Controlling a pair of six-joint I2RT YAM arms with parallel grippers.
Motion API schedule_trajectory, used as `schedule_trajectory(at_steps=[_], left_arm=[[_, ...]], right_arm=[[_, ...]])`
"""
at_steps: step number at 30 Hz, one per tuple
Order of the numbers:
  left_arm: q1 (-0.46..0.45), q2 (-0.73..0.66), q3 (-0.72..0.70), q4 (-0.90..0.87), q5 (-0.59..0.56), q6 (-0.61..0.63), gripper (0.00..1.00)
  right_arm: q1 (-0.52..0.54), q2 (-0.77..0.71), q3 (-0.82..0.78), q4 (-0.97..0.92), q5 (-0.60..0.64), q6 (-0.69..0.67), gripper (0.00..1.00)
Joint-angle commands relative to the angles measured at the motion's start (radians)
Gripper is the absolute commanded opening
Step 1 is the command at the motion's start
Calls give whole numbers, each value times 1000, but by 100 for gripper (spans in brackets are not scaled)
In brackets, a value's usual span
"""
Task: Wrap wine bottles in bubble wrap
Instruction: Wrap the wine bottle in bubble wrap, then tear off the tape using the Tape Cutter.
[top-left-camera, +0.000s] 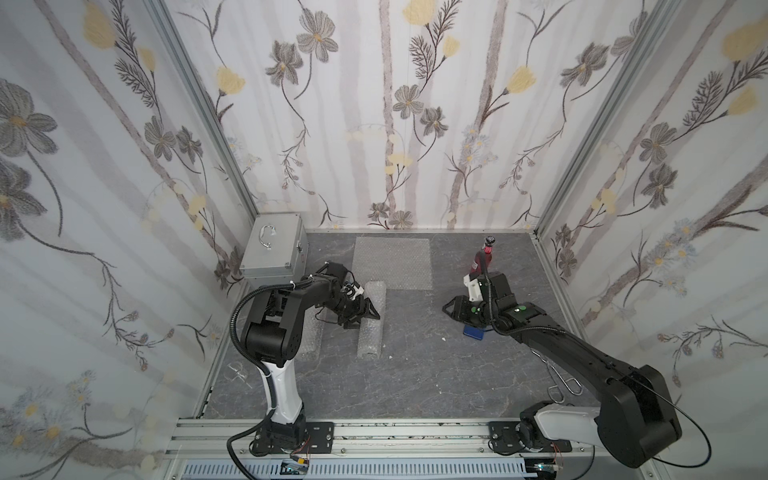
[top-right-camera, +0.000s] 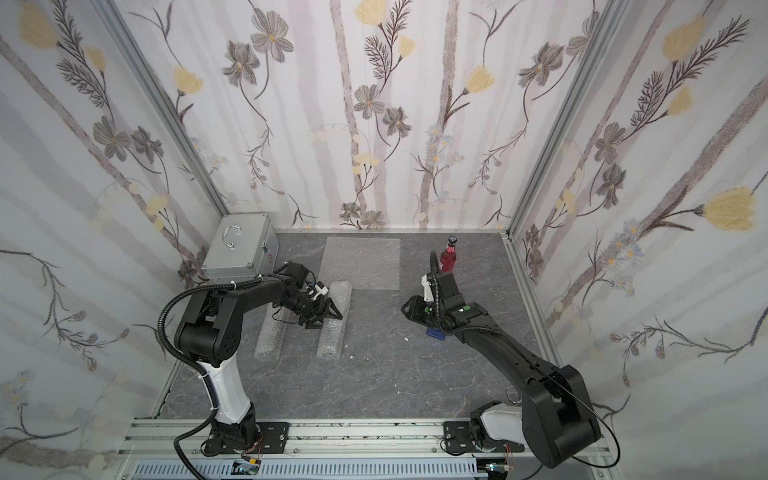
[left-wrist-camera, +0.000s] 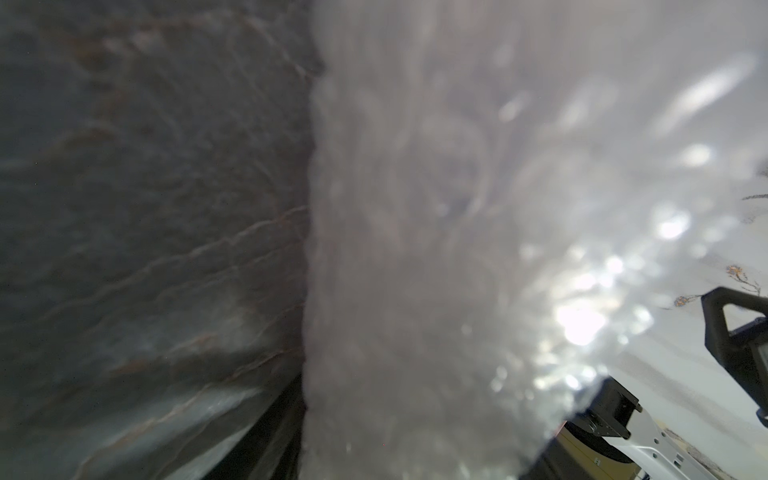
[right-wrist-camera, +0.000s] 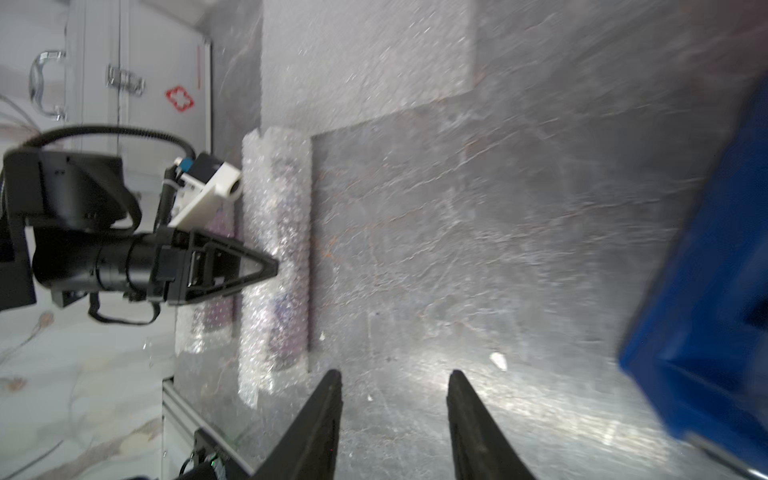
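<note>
Two wine bottles lie rolled in bubble wrap. The nearer roll shows purple liquid through the wrap. My left gripper straddles it, and the roll fills the space between the jaws. A second roll lies to its left, partly under the left arm. A flat sheet of bubble wrap lies at the back. The red-pink bottle stands upright at the back right. My right gripper hangs open and empty over bare table.
A silver metal case stands in the back left corner. The blue tape dispenser sits just under the right wrist. A bent wire piece lies near the right arm's base. Walls close in on three sides.
</note>
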Motion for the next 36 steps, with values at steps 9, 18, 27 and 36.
schedule_trajectory(at_steps=[9,18,27,36], left_arm=[[30,9,-44,-19,-142,-31,61],[31,4,-57,-10,-131,-36,61],[31,-4,-60,-10,-139,-32,61],[32,-9,-63,-9,-146,-30,60]], right_arm=[[-118,-21,-20,-95,30,-77,54],[-261,-89,-132,-67,-9,-108,56],[-349,-42,-163,41,-104,-105,35],[-379,40,-169,121,-188,-109,26]])
